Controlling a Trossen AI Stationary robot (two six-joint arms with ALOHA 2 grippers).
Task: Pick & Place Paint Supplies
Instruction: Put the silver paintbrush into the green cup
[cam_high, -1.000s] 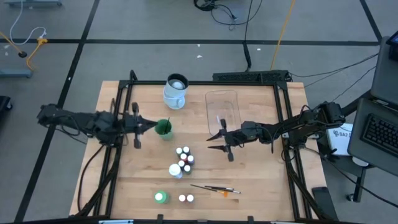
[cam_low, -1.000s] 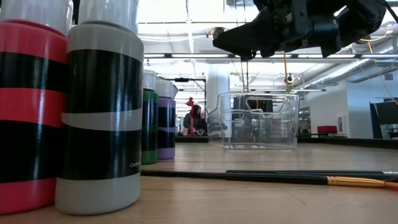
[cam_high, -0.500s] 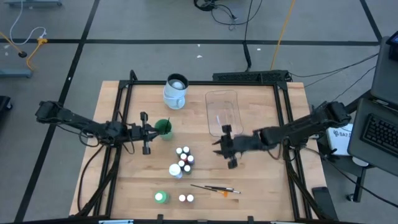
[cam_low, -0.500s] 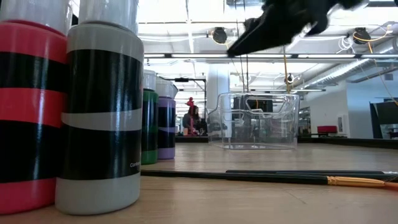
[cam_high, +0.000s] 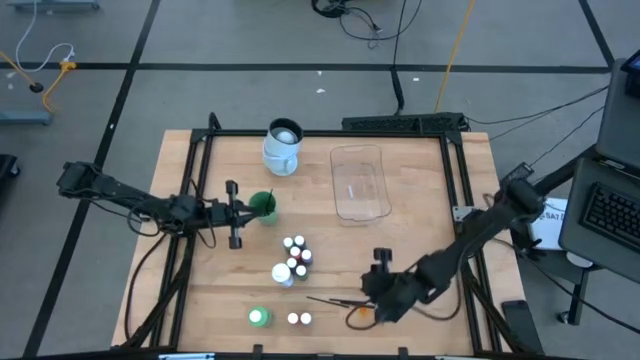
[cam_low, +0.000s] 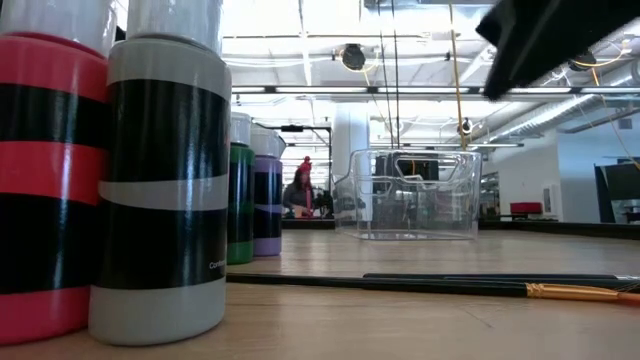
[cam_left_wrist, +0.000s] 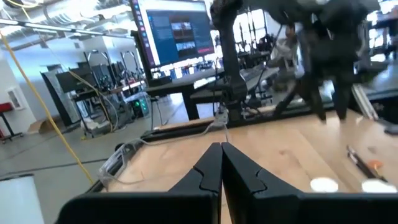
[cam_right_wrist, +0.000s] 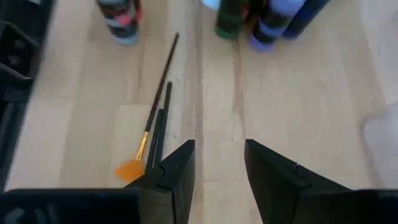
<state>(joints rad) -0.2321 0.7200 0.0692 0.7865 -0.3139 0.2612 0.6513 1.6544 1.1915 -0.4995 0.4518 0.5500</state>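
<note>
From above, the wooden table (cam_high: 420, 200) carries a clear tray (cam_high: 359, 181) near the far edge, pale blue mugs (cam_high: 283, 147) beside it and an open green cup (cam_high: 264, 206) just in front of the left gripper (cam_high: 233, 213), which hangs over the table's left part. A cluster of small paint bottles (cam_high: 294, 254) stands in the middle; a green-capped bottle (cam_high: 258, 317) and two white caps (cam_high: 299, 319) sit near the front edge. The right gripper (cam_high: 372, 296) is low over the front of the table, right at the brushes (cam_high: 335, 301), whose orange end shows beside it.

At table height, two close bottles fill the left: a red-and-black bottle (cam_low: 45, 180) and a grey-and-black bottle (cam_low: 165, 185) with small white print near its base, too small to read. Farther back stand a green and a purple bottle (cam_low: 266, 195), then the clear tray (cam_low: 412, 193). Dark brushes (cam_low: 480, 284) lie flat across the wood, with a gold ferrule on the right. A person in a red hat (cam_low: 299, 187) sits far behind.

The left wrist view shows its fingers (cam_left_wrist: 208, 171) pressed together with nothing between them; a screen with unreadable text stands beyond.

The right wrist view shows its fingers (cam_right_wrist: 180, 168) narrowly apart, empty, just beside the orange-tipped brushes (cam_right_wrist: 155, 121) on the wood.
</note>
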